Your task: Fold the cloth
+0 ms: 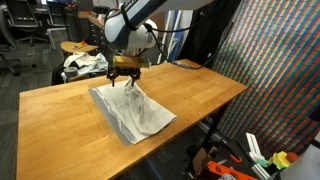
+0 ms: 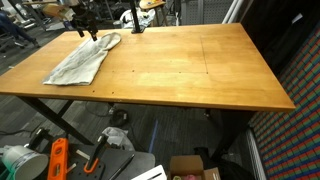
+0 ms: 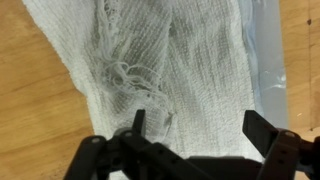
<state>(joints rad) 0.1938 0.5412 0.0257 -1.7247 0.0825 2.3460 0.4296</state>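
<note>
The off-white cloth [image 1: 135, 112] lies wrinkled on the wooden table [image 1: 60, 120], in both exterior views [image 2: 85, 60]. One part of it rises in a loose ridge just below my gripper [image 1: 124, 80]. In the wrist view the gripper [image 3: 200, 125] hangs directly over the cloth [image 3: 190, 60] with its dark fingers [image 3: 138, 120] spread wide. Nothing is between them. A frayed, tangled patch of threads [image 3: 125, 75] shows in the weave, and the greyish edge [image 3: 265, 60] runs along the right.
A white-and-dark patterned fabric bundle [image 1: 85, 62] sits beyond the table's far edge. A colourful patterned panel [image 1: 270, 70] stands beside the table. Tools lie on a dark surface next to the table. Bare wood [image 2: 200, 65] covers most of the tabletop.
</note>
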